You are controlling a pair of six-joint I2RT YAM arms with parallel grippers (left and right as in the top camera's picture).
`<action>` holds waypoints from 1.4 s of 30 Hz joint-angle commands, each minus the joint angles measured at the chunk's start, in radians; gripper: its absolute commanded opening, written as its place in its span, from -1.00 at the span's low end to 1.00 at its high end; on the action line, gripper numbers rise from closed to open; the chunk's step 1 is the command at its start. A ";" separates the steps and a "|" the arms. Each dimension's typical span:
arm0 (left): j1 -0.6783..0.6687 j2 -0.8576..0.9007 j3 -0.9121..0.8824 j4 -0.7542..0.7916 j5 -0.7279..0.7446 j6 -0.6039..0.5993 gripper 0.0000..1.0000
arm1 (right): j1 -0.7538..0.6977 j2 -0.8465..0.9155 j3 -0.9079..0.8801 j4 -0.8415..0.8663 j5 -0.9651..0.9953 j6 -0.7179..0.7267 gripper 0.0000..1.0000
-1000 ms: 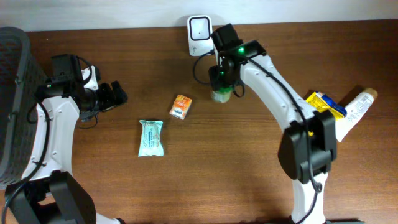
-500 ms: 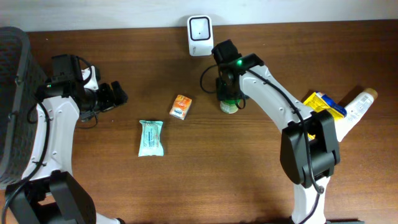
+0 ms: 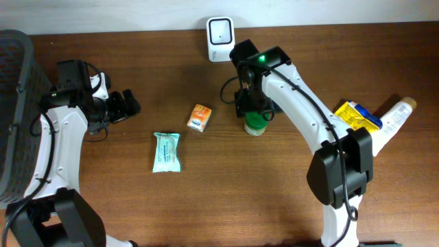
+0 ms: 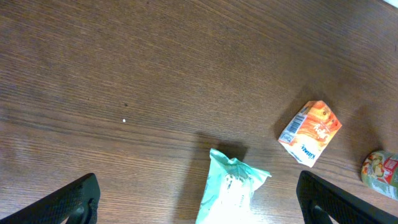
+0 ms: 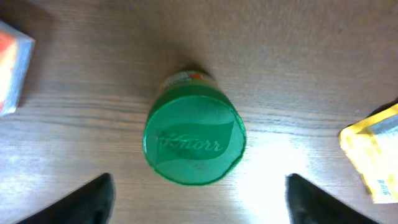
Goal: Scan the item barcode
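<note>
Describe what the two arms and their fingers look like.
The left arm and right arm have white shells, black joints and loose black cables. A green light glows near the right wrist. The fingers are plain black.

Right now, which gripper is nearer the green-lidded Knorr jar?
Right. The right gripper hangs directly above the Knorr jar, fingers spread on either side; the left gripper sits far across the table, beyond the orange carton.
</note>
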 commanded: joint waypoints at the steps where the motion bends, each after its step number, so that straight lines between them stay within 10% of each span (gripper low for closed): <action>1: 0.003 0.015 -0.004 -0.001 -0.003 0.002 0.98 | 0.003 -0.020 0.050 -0.018 0.001 -0.064 0.85; 22: 0.003 0.015 -0.004 -0.001 -0.003 0.002 0.98 | 0.000 0.118 0.035 0.024 0.036 -0.232 0.86; 40: 0.003 0.015 -0.004 -0.001 -0.003 0.002 0.98 | -0.002 0.118 -0.027 0.037 -0.035 -0.230 0.59; 42: 0.003 0.015 -0.004 -0.001 -0.003 0.002 0.98 | -0.001 0.118 -0.027 0.040 -0.060 -0.220 0.28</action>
